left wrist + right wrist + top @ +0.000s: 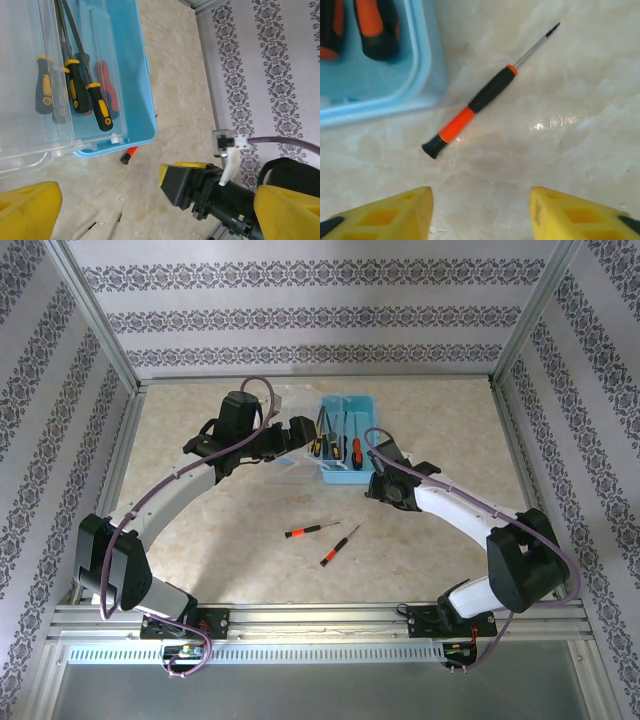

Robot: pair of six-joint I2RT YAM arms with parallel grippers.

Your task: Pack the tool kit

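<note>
While packed screwdrivers point(75, 90) sit in blue tool box point(348, 480) far centre, three lie outside: orange screwdriver point(480, 97) beside box, just ahead of right gripper point(480, 200), parted, empty; loose screwdrivers point(310, 529) point(340, 545) nearer; left gripper point(107, 200) wide open.

No text, label, brand, number or sign can be read anywhere in these views.
</note>
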